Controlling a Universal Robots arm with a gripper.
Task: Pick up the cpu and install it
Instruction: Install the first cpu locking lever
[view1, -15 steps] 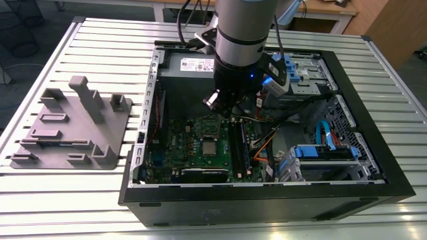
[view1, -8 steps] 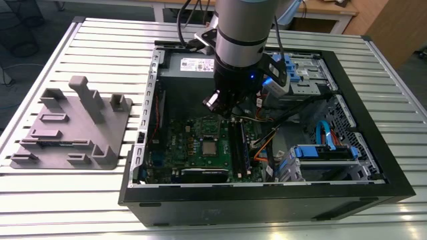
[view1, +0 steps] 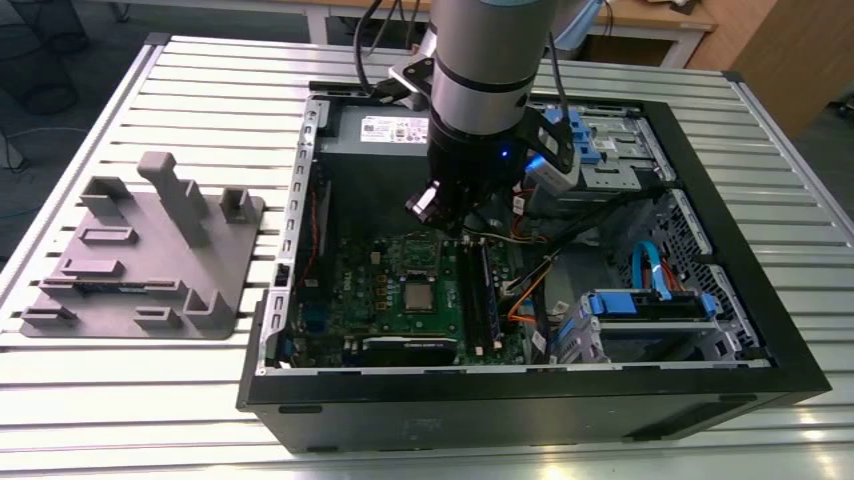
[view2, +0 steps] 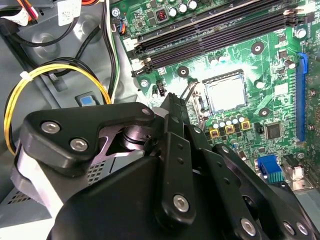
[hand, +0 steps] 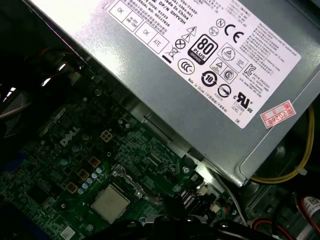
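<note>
The cpu (view2: 226, 92) already sat flat in its socket (view2: 200, 102) on the motherboard (view1: 387, 300). The gripper (view1: 447, 222) hung above it, closed.

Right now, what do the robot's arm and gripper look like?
The arm is a thick silver-grey cylinder with black bands, a blue light glowing near its wrist and black cables trailing behind. The gripper is matte black: flat, angular linkage plates joined with silver screws.
</note>
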